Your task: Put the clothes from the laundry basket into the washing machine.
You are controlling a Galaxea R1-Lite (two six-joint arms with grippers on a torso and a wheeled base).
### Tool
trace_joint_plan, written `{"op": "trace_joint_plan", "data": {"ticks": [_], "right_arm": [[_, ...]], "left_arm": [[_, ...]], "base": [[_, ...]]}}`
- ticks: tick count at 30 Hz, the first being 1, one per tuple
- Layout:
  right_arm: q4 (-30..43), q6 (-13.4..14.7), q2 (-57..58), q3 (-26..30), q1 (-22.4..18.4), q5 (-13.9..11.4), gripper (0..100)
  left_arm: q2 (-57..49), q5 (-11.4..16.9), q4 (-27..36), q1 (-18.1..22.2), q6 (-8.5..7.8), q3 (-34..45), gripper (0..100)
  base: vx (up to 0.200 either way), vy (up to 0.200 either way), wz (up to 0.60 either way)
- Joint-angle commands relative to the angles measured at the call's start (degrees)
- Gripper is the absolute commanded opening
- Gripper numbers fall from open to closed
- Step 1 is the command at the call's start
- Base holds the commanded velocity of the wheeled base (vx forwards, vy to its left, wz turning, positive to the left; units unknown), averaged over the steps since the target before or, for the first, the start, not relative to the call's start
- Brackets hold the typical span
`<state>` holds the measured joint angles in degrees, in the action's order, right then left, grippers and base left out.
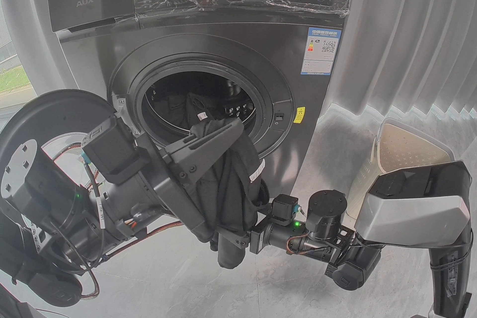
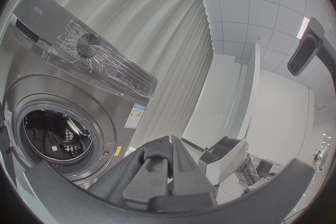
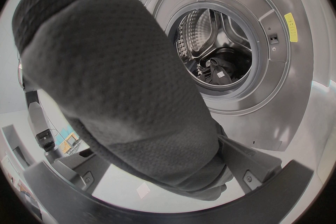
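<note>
1. Pale pleated curtains (image 1: pixel 412 36) hang along the far wall, and the floor (image 1: pixel 174 274) is grey marbled tile.
2. A grey front-loading washing machine (image 1: pixel 208 36) stands against the curtains in the middle of the scene. Its round door (image 1: pixel 54 120) is swung fully open to the left.
3. Through the round opening, dark clothes (image 1: pixel 189 108) lie at the bottom of the steel drum. One of them shows a small white label.
4. A cream laundry basket (image 1: pixel 407 145) with perforated walls stands on the floor to the right of the machine, well apart from it and partly hidden by the right arm.
5. The left arm comes in from the near left. The left pincer (image 1: pixel 237 125) is held just in front of the lower rim of the drum opening, outside the machine.
6. In the left wrist view, the left pincer (image 2: pixel 168 151) is closed narrow, with a fold of dark cloth pinched between its fingers.
7. That cloth is a dark, textured garment (image 1: pixel 228 185). It drapes over the left pincer and hangs straight down in front of the machine, clear of the floor.
8. The right arm reaches in low from the near right. The right pincer (image 1: pixel 233 237) sits at the lower end of the hanging garment.
9. In the right wrist view, the garment (image 3: pixel 115 77) is bunched close to the camera. The right pincer (image 3: pixel 164 172) stands wide, with the cloth's end between its fingers and resting against one of them.
</note>
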<state>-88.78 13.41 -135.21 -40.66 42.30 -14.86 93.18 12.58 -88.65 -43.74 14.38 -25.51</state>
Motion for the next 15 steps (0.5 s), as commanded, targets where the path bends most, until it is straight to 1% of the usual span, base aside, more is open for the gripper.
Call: {"op": "trace_joint_plan", "data": {"ticks": [1, 7, 8, 10, 11, 12, 15], "right_arm": [[0.0, 0.0, -1.1, -0.9, 0.3, 0.3, 100], [-0.1, 0.1, -1.7, -1.0, 0.4, 0.4, 100], [-0.1, 0.0, -1.7, -0.7, 0.4, 0.4, 0], [-0.1, 0.0, -1.6, -0.7, 0.3, 0.4, 0], [-0.1, 0.1, -0.8, 0.8, 0.4, 0.5, 0], [-0.1, 0.1, -0.3, 1.8, 0.4, 0.5, 0], [-0.2, 0.0, 3.0, 5.9, 0.7, 0.6, 0]], "left_arm": [[0.0, 0.0, -0.1, -0.3, 0.03, -0.5, 0], [-0.1, -0.3, 0.0, 0.1, 1.00, -1.4, 0], [0.0, -0.3, 0.0, 0.3, 1.00, -1.6, 0], [0.1, -0.3, 0.0, 0.3, 1.00, -1.7, 0], [0.4, -0.3, 0.1, 2.6, 1.44, -2.4, 0], [0.5, -0.3, 0.1, 3.6, 1.52, -2.6, 0], [1.0, -0.3, 0.1, 4.8, 1.79, -2.7, 0]], "base": [[0.000, 0.000, 0.00], [0.000, 0.000, 0.00], [0.000, 0.000, 0.00], [0.000, 0.000, 0.00], [0.000, 0.000, 0.00], [0.000, 0.000, 0.00], [0.000, 0.000, 0.00]]}}
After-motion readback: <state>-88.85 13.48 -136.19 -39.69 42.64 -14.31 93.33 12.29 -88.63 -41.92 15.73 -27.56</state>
